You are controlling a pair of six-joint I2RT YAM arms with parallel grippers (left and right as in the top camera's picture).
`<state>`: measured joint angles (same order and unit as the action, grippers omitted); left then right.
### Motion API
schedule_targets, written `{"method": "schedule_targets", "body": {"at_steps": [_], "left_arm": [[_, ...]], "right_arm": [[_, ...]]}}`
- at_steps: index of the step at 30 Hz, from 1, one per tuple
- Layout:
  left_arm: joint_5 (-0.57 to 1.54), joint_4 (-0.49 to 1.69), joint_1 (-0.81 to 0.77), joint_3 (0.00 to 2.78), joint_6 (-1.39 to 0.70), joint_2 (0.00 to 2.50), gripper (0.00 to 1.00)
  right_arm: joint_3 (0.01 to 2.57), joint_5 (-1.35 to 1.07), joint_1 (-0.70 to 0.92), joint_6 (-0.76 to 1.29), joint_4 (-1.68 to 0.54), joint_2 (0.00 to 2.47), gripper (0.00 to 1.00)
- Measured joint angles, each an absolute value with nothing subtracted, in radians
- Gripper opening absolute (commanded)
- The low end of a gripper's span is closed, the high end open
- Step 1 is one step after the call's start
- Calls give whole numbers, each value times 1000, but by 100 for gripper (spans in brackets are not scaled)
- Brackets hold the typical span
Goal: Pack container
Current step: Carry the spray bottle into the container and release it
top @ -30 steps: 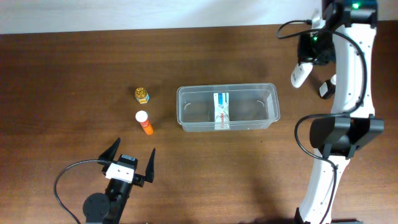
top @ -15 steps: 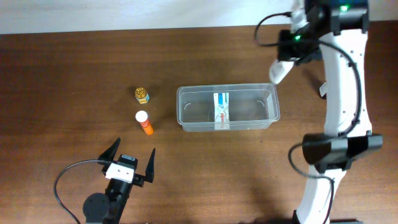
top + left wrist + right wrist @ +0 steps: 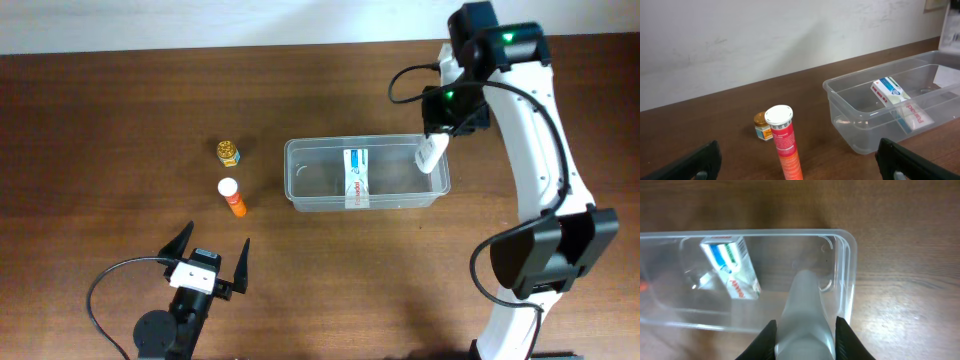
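Bottle (image 3: 804, 295) clamped in right hand (image 3: 805, 342), over container (image 3: 850, 280)

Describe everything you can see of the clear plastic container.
The container is a clear, colourless plastic tub, rectangular with rounded corners and a rim. It sits upright and open on the brown table. A white-and-blue box lies inside. A white bottle held by the right gripper hangs over its right end.

container (image 3: 330, 142) partly free, box (image 3: 355, 177) midway
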<state>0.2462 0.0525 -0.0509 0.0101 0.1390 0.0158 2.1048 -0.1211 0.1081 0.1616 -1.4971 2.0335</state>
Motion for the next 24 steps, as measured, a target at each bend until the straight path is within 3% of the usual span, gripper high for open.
{"method": "schedule_targets", "body": {"at_steps": [15,24], "left_arm": [[246,52,-51,10,139,16,99],[246,52,-51,10,139,16,99]], "right_arm": [[1868,-116,108,185,-1232,2033,25],[1830,-31,108,187,-1186,2033,29]]}}
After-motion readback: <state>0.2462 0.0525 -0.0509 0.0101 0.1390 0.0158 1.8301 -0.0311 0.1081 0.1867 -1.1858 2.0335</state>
